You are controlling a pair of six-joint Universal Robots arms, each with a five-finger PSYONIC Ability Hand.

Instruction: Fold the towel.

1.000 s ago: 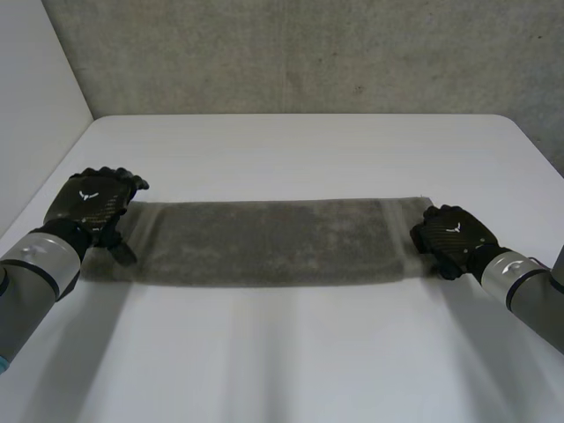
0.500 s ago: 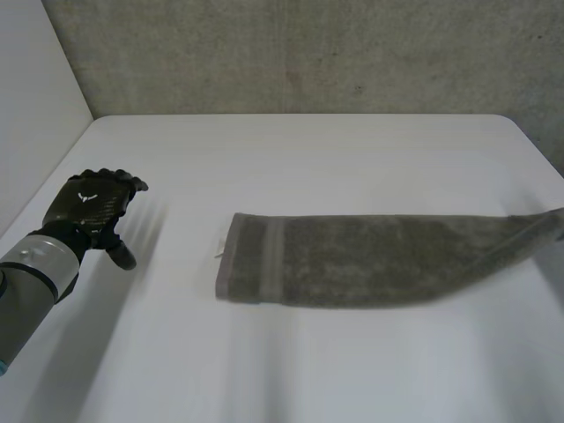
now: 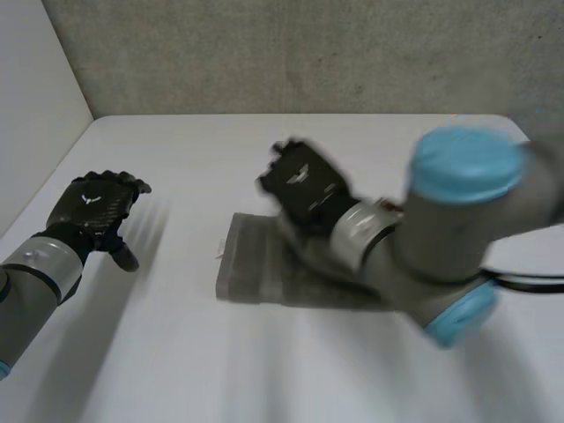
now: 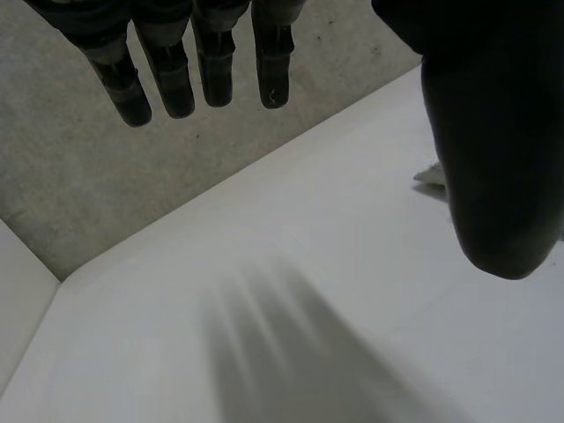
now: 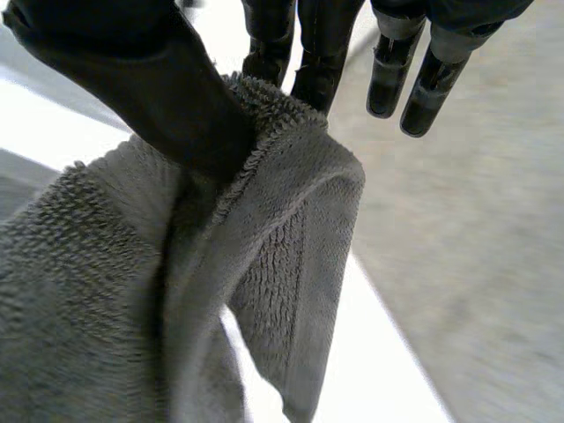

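The right hand (image 3: 304, 187) is pinched on one end of the towel (image 3: 251, 266), raised above its other end on the table (image 3: 176, 352) so a fold is formed; the left hand (image 3: 92, 207) is held slack, empty, aside.

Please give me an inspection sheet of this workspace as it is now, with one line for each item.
Surface: white table, flat.
Job's things: grey towel; one end lies flat on the table, another part is raised in the right hand.
Clutter: nothing seen.
Hands: left hand open, fingers straight, above the table and apart from the towel; right hand pinches a towel edge between thumb and fingers, above the flat end.
Cables: a black cable at the right arm.
Surroundings: grey wall behind the table.
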